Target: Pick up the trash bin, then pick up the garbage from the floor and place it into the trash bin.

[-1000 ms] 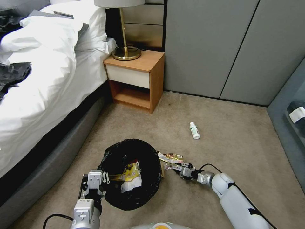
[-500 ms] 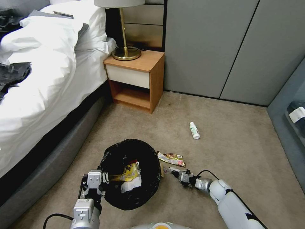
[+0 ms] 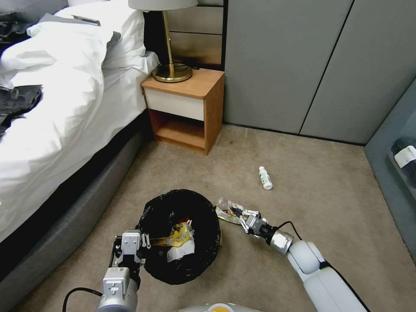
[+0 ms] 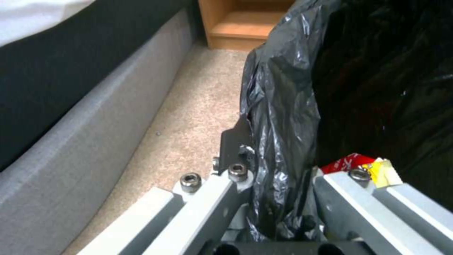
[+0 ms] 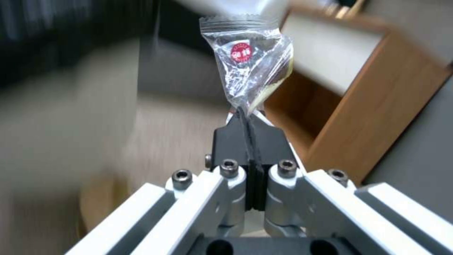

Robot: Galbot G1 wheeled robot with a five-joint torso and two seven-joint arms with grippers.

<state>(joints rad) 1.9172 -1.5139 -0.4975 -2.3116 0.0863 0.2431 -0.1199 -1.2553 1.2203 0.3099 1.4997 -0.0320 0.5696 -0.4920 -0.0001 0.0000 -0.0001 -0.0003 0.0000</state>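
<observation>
The trash bin [image 3: 203,203] is a round bucket lined with a crinkly black bag, held up off the carpet. A yellow wrapper [image 3: 177,236], a white tissue [image 3: 180,252] and a red packet [image 4: 347,163] lie inside. My left gripper [image 3: 141,249] is shut on the bin's near-left rim, its fingers clamping the black bag [image 4: 278,106]. My right gripper [image 3: 242,215] hovers just right of the bin, shut on a clear wrapper with a red dot [image 5: 247,56]. Under it a colourful snack wrapper [image 3: 225,213] lies on the floor. A small white bottle [image 3: 265,177] lies farther off on the carpet.
A bed with white bedding [image 3: 56,108] and a grey base [image 4: 70,124] runs along the left. A wooden nightstand [image 3: 186,108] with a brass lamp [image 3: 171,71] stands behind the bin. Grey wall panels [image 3: 303,65] close the back. Open carpet lies right of the bottle.
My right gripper has risen from the carpet with the clear wrapper and moved slightly farther from me, beside the bin's rim. The left gripper and bin have stayed put.
</observation>
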